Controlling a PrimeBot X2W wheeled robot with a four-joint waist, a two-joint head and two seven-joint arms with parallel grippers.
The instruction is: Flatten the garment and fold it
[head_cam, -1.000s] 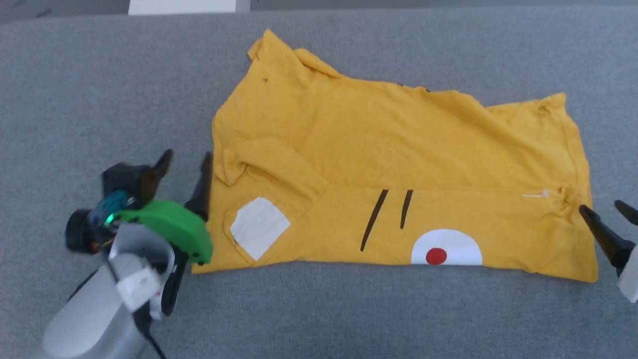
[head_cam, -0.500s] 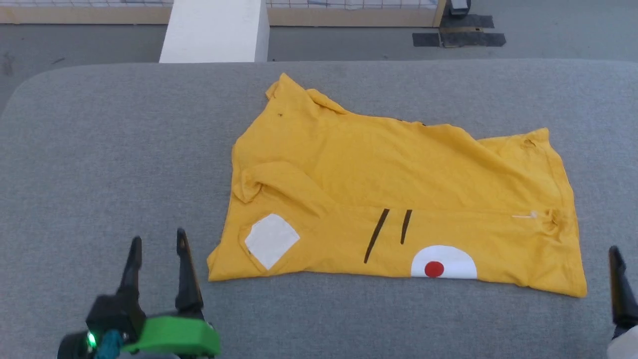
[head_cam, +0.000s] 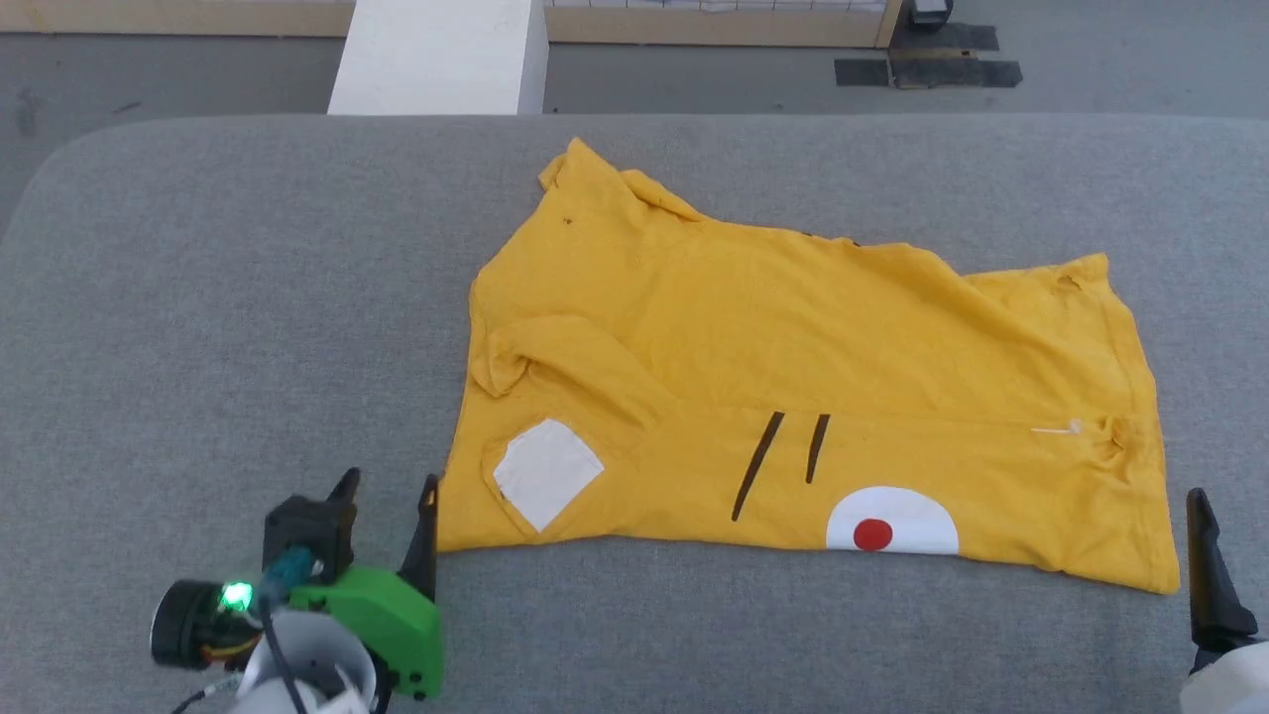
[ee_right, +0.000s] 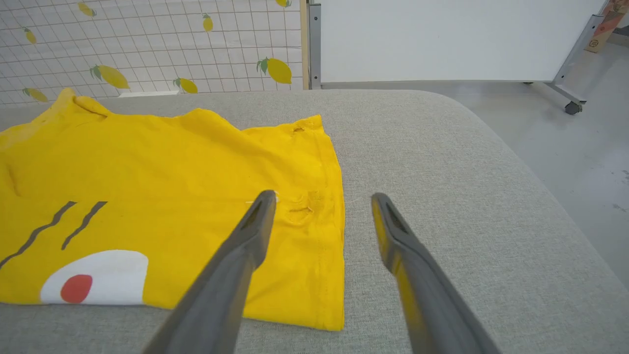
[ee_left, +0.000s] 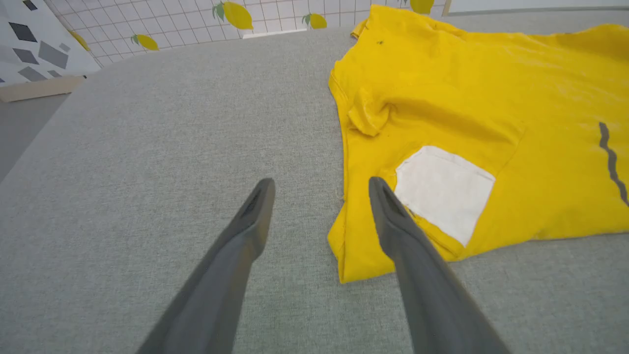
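Observation:
The garment, a bright yellow T-shirt, lies doubled over on the grey padded table. Along its near edge I see a white square patch, two thin dark stripes and a white oval with a red dot. My left gripper is open at the garment's near-left corner; in the left wrist view its right finger hangs over that corner beside the patch. My right gripper is open astride the garment's right hem. One of its fingers stands just right of the near-right corner.
Past the table's far edge stand a white block and a wooden frame, and dark tape lies on the floor. The table's rounded right edge drops to the floor, where a white wheeled board stands.
The head view has lifted and now takes in the table's far edge. My left gripper has drawn back from the garment's left side to its near-left corner. The garment lies unchanged.

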